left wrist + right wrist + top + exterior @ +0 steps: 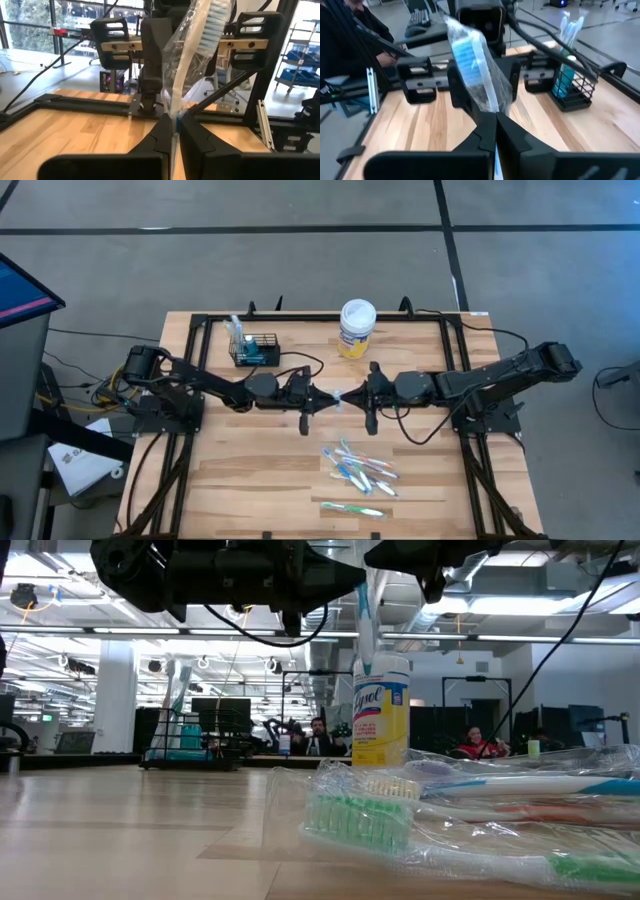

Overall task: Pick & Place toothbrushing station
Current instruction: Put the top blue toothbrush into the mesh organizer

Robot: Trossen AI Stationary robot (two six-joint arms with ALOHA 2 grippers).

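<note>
A toothbrush in a clear wrapper (339,395) hangs in the air over the table's middle, between my two grippers. My left gripper (326,397) comes from the left and my right gripper (353,394) from the right; both are shut on it. The toothbrushing station, a small black wire basket (256,351), stands on the table at the far left with wrapped brushes upright in it. It also shows in the right wrist view as the basket (572,92) behind the left arm. My left gripper pinches the wrapped toothbrush around the middle of its length (175,120) between its two fingers, coming level from the table's left. The brush stands about upright in the fingers, bristle head (216,15) up, clear of the table. My right gripper pinches the same toothbrush through the wrapper just below the blue bristle head (492,107), between its two fingers, slanting slightly down from the table's right. The head (466,52) rises above the fingers, tilted, and the handle (364,615) hangs below, clear of the table.
A yellow-labelled round tub with a white lid (357,328) stands at the far middle. Several wrapped toothbrushes (362,468) lie in a loose pile near the front, one more (352,509) closer to the edge. A black frame (300,318) rims the table.
</note>
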